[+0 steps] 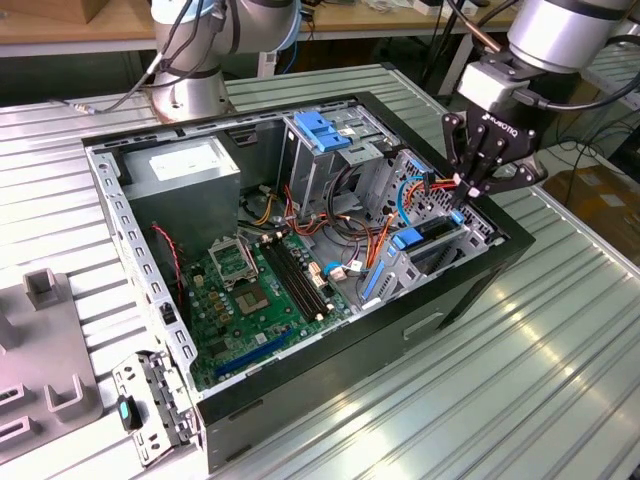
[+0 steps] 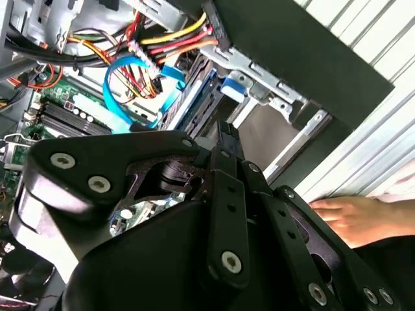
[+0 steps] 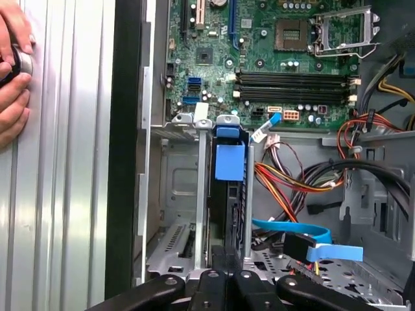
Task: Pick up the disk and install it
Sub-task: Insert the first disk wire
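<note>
The disk (image 1: 437, 240) sits edge-up in the drive cage at the exterior view's right end of the open computer case (image 1: 330, 390). A blue carrier tab (image 1: 408, 238) shows at its inner end. In the first wrist view the disk (image 3: 229, 201) is a dark slab between the cage rails under the blue tab (image 3: 229, 162). My gripper (image 1: 461, 203) hangs right above the disk's outer end with its fingers closed together. Whether the tips touch the disk (image 2: 198, 97) I cannot tell. In both wrist views the black fingers (image 2: 225, 168) point straight at that end.
Blue and orange-yellow cables (image 1: 415, 190) run beside the cage. The motherboard (image 1: 255, 290), a grey power-supply box (image 1: 185, 165) and a light-blue latch (image 1: 322, 128) fill the case. A person's hand (image 3: 13, 65) rests on the ribbed table by the case. Grey fixtures (image 1: 40, 340) stand at the left.
</note>
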Controlling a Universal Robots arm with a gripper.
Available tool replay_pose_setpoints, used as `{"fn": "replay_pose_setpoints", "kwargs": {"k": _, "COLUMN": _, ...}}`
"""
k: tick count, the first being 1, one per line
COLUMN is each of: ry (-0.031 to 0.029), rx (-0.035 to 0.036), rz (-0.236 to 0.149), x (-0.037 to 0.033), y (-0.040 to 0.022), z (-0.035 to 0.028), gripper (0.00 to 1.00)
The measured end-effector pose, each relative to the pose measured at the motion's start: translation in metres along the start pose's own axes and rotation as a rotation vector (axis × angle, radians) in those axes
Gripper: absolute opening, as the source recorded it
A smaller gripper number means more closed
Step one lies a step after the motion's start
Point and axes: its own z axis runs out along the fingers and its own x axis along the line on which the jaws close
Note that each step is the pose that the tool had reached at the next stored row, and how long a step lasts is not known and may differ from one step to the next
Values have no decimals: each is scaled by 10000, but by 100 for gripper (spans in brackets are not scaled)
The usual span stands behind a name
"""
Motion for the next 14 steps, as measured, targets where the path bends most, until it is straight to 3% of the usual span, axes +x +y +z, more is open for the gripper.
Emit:
{"fn": "replay_pose_setpoints", "kwargs": {"k": 5, "ry": -3, "rx": 7, "rz": -121, "x": -84, "y": -74, "z": -3, "gripper": 11}}
{"fn": "replay_pose_setpoints", "kwargs": {"k": 8, "ry": -2, "rx": 10, "rz": -259, "x": -91, "y": -86, "z": -13, "gripper": 11}}
{"fn": "replay_pose_setpoints", "kwargs": {"k": 14, "ry": -17, "rx": 20, "rz": -948, "x": -89, "y": -111, "z": -73, "gripper": 11}}
